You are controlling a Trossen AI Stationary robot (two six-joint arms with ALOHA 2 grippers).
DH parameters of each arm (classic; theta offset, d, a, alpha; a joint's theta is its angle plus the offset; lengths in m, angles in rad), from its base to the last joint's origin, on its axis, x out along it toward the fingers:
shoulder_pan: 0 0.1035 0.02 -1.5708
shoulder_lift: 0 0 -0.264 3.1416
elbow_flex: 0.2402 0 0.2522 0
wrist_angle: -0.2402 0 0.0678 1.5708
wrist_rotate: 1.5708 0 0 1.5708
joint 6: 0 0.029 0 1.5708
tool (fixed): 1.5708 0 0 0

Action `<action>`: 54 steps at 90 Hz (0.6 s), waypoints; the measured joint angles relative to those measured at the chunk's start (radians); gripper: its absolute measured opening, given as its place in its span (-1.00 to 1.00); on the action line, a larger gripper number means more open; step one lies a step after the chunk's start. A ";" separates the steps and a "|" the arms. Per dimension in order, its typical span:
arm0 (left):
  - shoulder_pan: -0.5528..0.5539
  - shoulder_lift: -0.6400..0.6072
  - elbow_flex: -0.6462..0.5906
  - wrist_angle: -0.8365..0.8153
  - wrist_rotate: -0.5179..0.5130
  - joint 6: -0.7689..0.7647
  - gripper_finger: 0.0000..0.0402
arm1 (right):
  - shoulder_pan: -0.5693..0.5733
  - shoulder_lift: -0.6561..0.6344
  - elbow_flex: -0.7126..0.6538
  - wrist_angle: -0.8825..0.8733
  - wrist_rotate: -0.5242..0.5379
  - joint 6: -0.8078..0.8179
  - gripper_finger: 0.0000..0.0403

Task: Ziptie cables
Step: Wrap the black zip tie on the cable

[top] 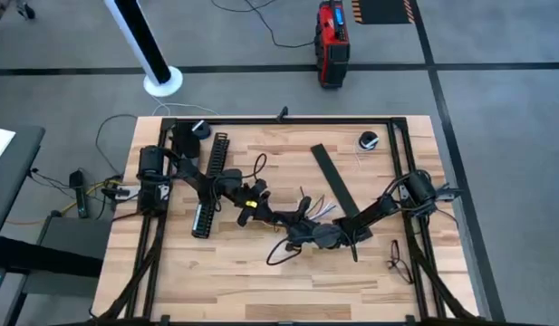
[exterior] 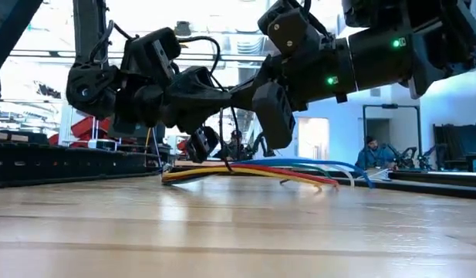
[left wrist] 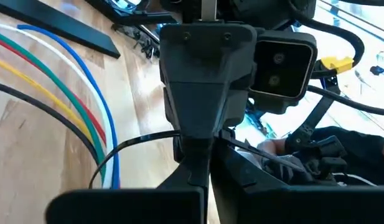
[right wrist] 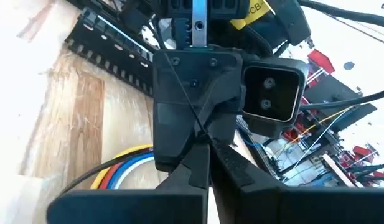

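The likely slip is the thin black zip tie [left wrist: 126,149] pulling out of a grip, since both grippers meet nose to nose and either arm tugging sideways would drag the cables [exterior: 261,171] off line; the cables lie flat near the table [top: 261,281] middle, fanned toward the right edge; the left gripper [top: 265,215] and the right gripper [top: 302,231] crowd over them, each looking pinched on the tie, though I cannot tell for sure.
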 joint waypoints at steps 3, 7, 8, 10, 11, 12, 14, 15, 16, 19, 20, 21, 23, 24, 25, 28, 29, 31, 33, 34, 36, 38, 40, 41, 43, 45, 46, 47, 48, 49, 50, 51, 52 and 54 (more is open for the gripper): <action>0.001 0.000 0.000 0.000 0.001 0.002 -1.00 | 0.000 0.000 0.000 0.000 -0.002 0.000 -1.00; 0.004 0.000 0.000 0.000 0.004 0.003 -1.00 | 0.000 0.000 0.000 0.003 -0.003 0.000 -1.00; 0.005 0.000 0.000 0.000 0.005 0.003 -1.00 | 0.000 0.000 0.000 0.003 -0.003 0.000 -1.00; 0.007 0.000 0.000 0.000 0.005 0.003 -1.00 | 0.000 0.000 0.000 0.003 -0.003 0.000 -1.00; 0.009 0.000 0.000 0.000 0.006 0.003 -1.00 | 0.000 0.000 0.000 0.003 -0.003 0.000 -1.00; 0.011 0.000 0.000 0.000 0.006 0.003 -1.00 | 0.000 0.000 0.000 0.003 -0.003 0.000 -1.00; 0.013 0.000 0.000 0.000 0.007 0.003 -1.00 | 0.000 0.000 0.000 0.002 -0.003 0.000 -1.00; 0.014 0.000 0.000 -0.001 0.007 0.004 -1.00 | 0.000 0.000 0.000 0.002 -0.003 0.000 -1.00; 0.014 0.000 0.000 -0.001 0.007 0.004 -1.00 | 0.000 0.000 0.001 0.001 -0.003 -0.001 -1.00; 0.017 0.000 -0.001 -0.001 0.010 0.006 -1.00 | 0.000 0.000 0.003 -0.001 -0.003 -0.004 -1.00; 0.018 0.000 -0.001 -0.001 0.011 0.007 -1.00 | 0.000 0.000 0.005 -0.002 -0.003 -0.005 -1.00; 0.019 0.000 -0.001 -0.001 0.012 0.007 -1.00 | 0.000 0.000 0.005 -0.002 -0.003 -0.006 -1.00; 0.019 0.000 -0.001 -0.001 0.013 0.008 -1.00 | 0.000 0.000 0.006 -0.003 -0.003 -0.006 -1.00; 0.019 0.000 -0.001 0.000 0.013 0.008 -1.00 | 0.000 0.000 0.006 -0.003 -0.003 -0.006 -1.00; 0.019 0.000 -0.001 0.000 0.013 0.008 -1.00 | 0.000 0.000 0.006 -0.003 -0.003 -0.006 -1.00; 0.019 0.000 -0.001 0.001 0.013 0.008 -1.00 | 0.000 0.000 0.006 -0.003 -0.003 -0.006 -1.00; 0.019 0.000 -0.001 0.002 0.013 0.008 -1.00 | 0.000 0.000 0.006 -0.003 -0.002 -0.006 -1.00; 0.019 0.000 -0.001 0.003 0.013 0.008 -1.00 | 0.000 0.000 0.006 -0.002 -0.002 -0.006 -1.00; 0.019 0.000 -0.001 0.002 0.012 0.008 -1.00 | 0.000 0.000 0.006 -0.002 -0.002 -0.006 -1.00; 0.019 0.000 -0.001 0.002 0.012 0.008 -1.00 | 0.000 0.000 0.006 -0.002 -0.002 -0.006 -1.00; 0.019 0.000 -0.001 0.003 0.012 0.008 -1.00 | 0.000 0.000 0.006 -0.002 -0.002 -0.006 -1.00; 0.019 0.000 -0.001 0.003 0.012 0.008 -1.00 | 0.000 0.000 0.006 -0.002 -0.002 -0.006 -0.99; 0.019 0.000 -0.001 0.003 0.012 0.008 -1.00 | 0.000 0.000 0.006 -0.003 -0.002 -0.006 -0.98; 0.019 0.000 -0.001 0.003 0.012 0.008 -1.00 | 0.000 0.000 0.006 -0.004 -0.002 -0.006 -0.97; 0.019 0.000 -0.001 0.003 0.011 0.008 -1.00 | 0.000 0.000 0.006 -0.007 -0.002 -0.006 -0.96; 0.019 0.000 -0.001 0.002 0.011 0.009 -1.00 | 0.000 0.000 0.007 -0.011 -0.002 -0.006 -0.94; 0.019 0.000 -0.002 0.001 0.010 0.010 -1.00 | 0.000 0.000 0.007 -0.012 -0.002 -0.006 -0.92; 0.019 0.000 -0.002 0.001 0.010 0.011 -1.00 | 0.000 0.000 0.007 -0.013 -0.002 -0.006 -0.91; 0.019 0.000 -0.002 0.000 0.010 0.012 -1.00 | 0.000 0.000 0.007 -0.015 -0.002 -0.006 -0.90; 0.019 0.000 -0.002 0.000 0.010 0.012 -1.00 | 0.000 0.000 0.007 -0.016 -0.002 -0.006 -0.88; 0.019 0.000 -0.002 -0.001 0.010 0.012 -1.00 | 0.000 0.000 0.007 -0.017 -0.001 -0.006 -0.87; 0.019 0.000 -0.002 -0.001 0.010 0.012 -1.00 | 0.000 0.000 0.007 -0.017 -0.001 -0.006 -0.85; 0.019 0.000 -0.002 -0.001 0.010 0.012 -1.00 | 0.000 0.000 0.007 -0.017 -0.001 -0.006 -0.83; 0.019 0.000 -0.003 -0.001 0.010 0.012 -1.00 | 0.000 0.000 0.007 -0.017 -0.001 -0.006 -0.80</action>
